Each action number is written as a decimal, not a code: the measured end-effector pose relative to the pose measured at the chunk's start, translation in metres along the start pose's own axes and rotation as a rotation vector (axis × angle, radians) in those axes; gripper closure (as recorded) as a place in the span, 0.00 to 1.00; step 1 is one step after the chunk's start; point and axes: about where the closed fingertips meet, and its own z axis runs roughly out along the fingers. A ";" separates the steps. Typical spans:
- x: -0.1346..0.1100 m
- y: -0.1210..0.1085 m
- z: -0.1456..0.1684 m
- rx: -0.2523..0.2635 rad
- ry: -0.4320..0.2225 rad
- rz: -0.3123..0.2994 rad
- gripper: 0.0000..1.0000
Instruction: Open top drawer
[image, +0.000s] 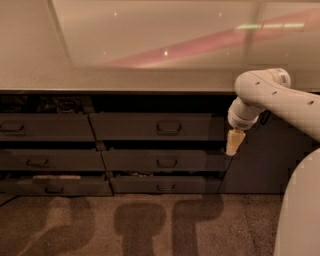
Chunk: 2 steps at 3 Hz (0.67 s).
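Note:
The top drawer (150, 126) is the wide dark front in the upper row of the middle column, just under the counter edge. Its small loop handle (168, 127) sits at its centre. A wide dark gap shows above the front. My gripper (233, 142) hangs from the white arm (260, 95) at the drawer's right end. It points down and reaches to about the gap below the drawer. It is to the right of the handle and apart from it.
Two narrower drawers (160, 161) lie below the top one. Another column of drawers (45, 127) is to the left. A glossy counter (125, 75) runs above them. A dark cabinet panel (260, 160) is on the right, and brown carpet (125, 225) lies in front.

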 end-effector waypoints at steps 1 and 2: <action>0.000 0.000 0.000 0.000 0.000 0.000 0.00; -0.001 0.001 -0.002 -0.017 -0.088 -0.015 0.00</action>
